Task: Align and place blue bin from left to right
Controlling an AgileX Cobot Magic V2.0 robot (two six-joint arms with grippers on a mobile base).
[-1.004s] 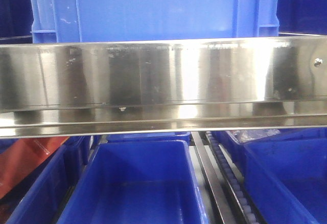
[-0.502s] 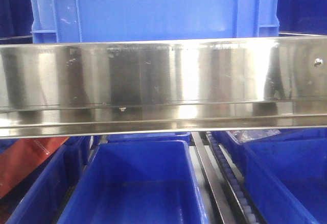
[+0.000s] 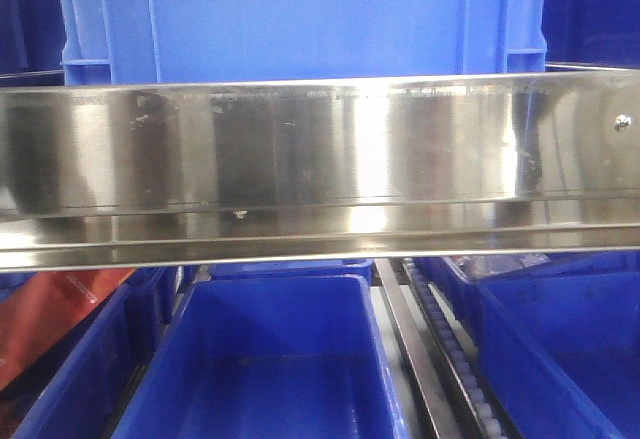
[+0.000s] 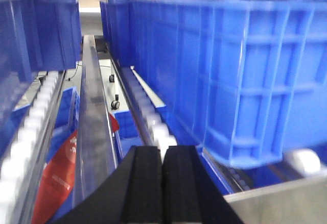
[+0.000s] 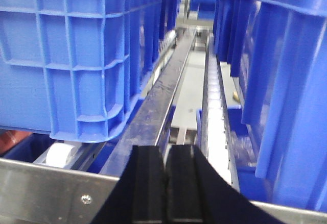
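You have the blue bin (image 3: 300,19) at the top centre of the front view, sitting behind the steel rail (image 3: 320,149). In the wrist views it fills the right for the left gripper (image 4: 162,183) and the upper left for the right gripper (image 5: 164,183). Both grippers' pads appear pressed together, holding nothing.

Blue bin (image 3: 300,19): top cut by frame edge in front view, base hidden behind steel rail (image 3: 320,144). Below rail, lower bins (image 3: 270,359) cropped at bottom edge; red sheet (image 3: 55,309) partly covered, markings unreadable. Left gripper (image 4: 162,183): only closed black pads visible, rest out of frame. White roller (image 4: 304,160) beside blue bin blurred.
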